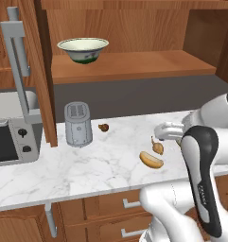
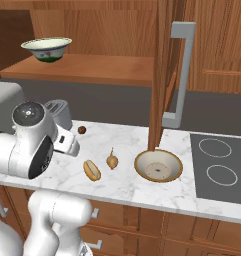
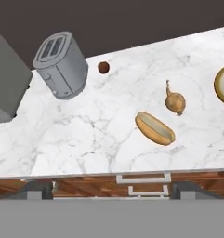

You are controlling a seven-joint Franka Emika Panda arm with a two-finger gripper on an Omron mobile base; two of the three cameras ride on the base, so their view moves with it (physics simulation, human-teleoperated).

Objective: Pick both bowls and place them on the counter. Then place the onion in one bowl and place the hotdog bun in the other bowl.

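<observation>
Bowls apart, bun and onion side by side on the marble

We see the cream-white bowl (image 1: pixel 83 50) standing upright on the wooden shelf (image 1: pixel 134 66) of the open cabinet, well above the counter (image 1: pixel 87 165); its dark green band runs round the outside near the foot, and a faint pattern shows inside its rim. The tan-brown bowl (image 2: pixel 158 165) sits on the marble counter to the right, shallow, with a beige inside and a small darker ring at its centre. Just left of it lies the onion (image 2: pixel 112 160), a golden-brown bulb with a thin stem tip pointing toward the far wall. The hotdog bun (image 2: pixel 92 170) lies just beside the onion, nearer to us and to the left, orange-tan with a paler strip along its top; the two are close, and we cannot tell whether they touch.

Farther left stands a grey toaster (image 1: pixel 78 124) with two slots, a small dark reddish-brown lump (image 1: pixel 103 127) near it, and a microwave (image 1: pixel 11 142) at the far left. A cooktop (image 2: pixel 219 167) lies to the right.

In the hand view, the gripper (image 3: pixel 111 191) has its two dark finger tips spread wide, with nothing between them, above the counter's near edge.

We can read no writing or brand on any of the objects.
</observation>
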